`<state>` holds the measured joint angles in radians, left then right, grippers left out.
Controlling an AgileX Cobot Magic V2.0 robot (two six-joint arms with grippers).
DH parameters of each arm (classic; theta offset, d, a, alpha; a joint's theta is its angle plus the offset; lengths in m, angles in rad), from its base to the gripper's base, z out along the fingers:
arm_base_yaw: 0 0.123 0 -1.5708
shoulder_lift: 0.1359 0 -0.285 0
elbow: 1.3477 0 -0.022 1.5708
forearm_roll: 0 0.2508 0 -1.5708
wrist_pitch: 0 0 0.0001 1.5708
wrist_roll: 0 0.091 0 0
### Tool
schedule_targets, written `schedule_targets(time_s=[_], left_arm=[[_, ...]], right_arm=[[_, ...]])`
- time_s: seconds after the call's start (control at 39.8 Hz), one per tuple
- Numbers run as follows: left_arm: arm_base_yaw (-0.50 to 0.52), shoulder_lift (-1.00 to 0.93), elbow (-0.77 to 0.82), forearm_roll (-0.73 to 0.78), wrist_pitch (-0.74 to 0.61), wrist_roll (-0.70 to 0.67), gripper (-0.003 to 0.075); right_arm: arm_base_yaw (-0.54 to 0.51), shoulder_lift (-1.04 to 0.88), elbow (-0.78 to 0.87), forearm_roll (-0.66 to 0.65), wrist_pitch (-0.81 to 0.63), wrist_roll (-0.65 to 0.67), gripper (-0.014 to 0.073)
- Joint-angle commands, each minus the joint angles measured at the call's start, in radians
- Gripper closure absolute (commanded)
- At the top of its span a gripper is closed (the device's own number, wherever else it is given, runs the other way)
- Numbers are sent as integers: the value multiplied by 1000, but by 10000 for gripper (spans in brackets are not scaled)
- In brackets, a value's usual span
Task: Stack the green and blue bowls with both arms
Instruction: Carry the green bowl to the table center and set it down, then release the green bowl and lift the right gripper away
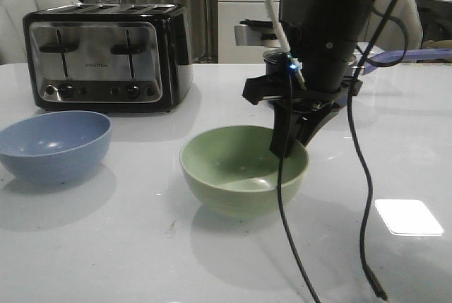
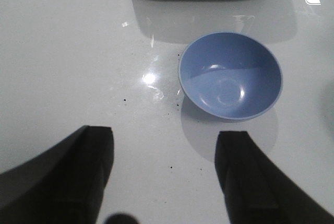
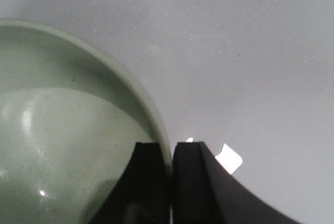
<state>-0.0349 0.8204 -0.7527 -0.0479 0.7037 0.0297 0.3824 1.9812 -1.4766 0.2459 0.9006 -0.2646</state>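
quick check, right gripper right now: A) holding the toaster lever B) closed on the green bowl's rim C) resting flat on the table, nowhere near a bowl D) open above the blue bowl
B. In the right wrist view the right gripper has one finger inside and one outside the rim of the green bowl, pinched on it; the front view shows the same arm reaching down onto that bowl's right edge.

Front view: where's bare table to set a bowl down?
The near table in front of both bowls is bare, and so is the strip between the blue bowl and the green bowl. It is crowded at the green bowl's right rim, where the right gripper pinches it and cables hang, and behind by the toaster.
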Motion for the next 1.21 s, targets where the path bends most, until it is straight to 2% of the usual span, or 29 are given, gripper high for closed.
schedule_targets(time_s=[0.0, 0.18, 0.25, 0.5, 0.68, 0.85, 1.18], left_arm=[[-1, -2, -31, -7, -61, 0, 247], [-1, -2, -31, -7, -61, 0, 247], [-1, -2, -31, -7, -61, 0, 247], [-1, -2, -31, -7, -61, 0, 247], [-1, -2, -31, -7, -61, 0, 247], [-1, -2, -31, -7, -61, 0, 247], [-1, -2, -31, -7, -61, 0, 247]], right_arm=[[1, -50, -33, 18, -30, 1, 480], [1, -50, -33, 18, -31, 1, 250], [1, -50, -33, 18, -44, 1, 214], [1, -105, -33, 18, -57, 1, 213], [6, -251, 1, 14, -65, -1, 213], [32, -440, 112, -47, -89, -5, 213], [31, -838, 410, -51, -121, -4, 213]])
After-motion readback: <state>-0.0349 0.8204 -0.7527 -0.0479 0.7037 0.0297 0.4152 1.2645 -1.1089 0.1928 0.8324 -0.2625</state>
